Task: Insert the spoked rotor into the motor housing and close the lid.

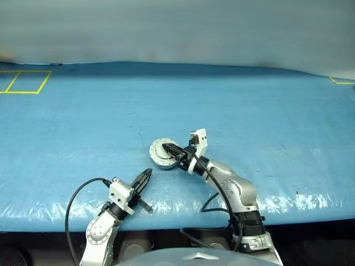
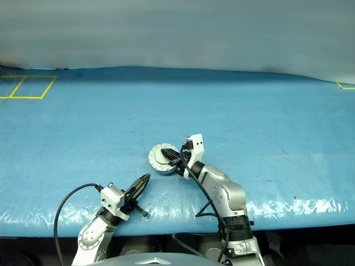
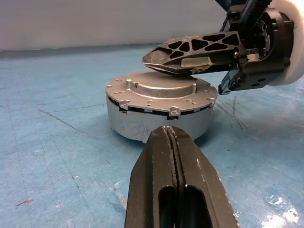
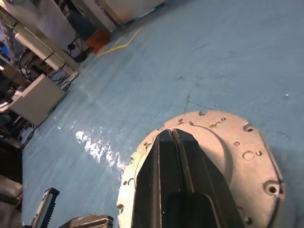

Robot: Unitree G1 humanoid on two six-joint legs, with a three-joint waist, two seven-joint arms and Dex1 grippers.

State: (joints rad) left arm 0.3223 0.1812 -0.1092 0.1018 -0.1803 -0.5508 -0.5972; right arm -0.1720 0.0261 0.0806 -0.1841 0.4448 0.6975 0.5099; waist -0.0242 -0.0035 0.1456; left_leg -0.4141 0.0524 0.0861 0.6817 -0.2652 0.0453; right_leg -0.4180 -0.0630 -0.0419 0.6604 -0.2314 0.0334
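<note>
The motor housing (image 1: 160, 162), a round grey metal cup, stands on the blue table with its lid (image 3: 161, 90) down flat on top, plain face with a raised circle upward. The spoked rotor is hidden. My right gripper (image 1: 165, 146) is shut, its tips lying over the lid's raised circle (image 4: 228, 142); I cannot tell whether they touch it. My left gripper (image 1: 148, 172) is shut and holds nothing. It sits nearer the table's front edge, short of the housing (image 3: 142, 126) and pointing at its side wall.
A blue sheet (image 1: 249, 111) covers the whole table. A yellow taped square (image 1: 25, 82) marks the far left corner and a bit of yellow tape (image 1: 341, 81) the far right. The front edge (image 1: 177, 221) runs just behind the left wrist and well behind the right one.
</note>
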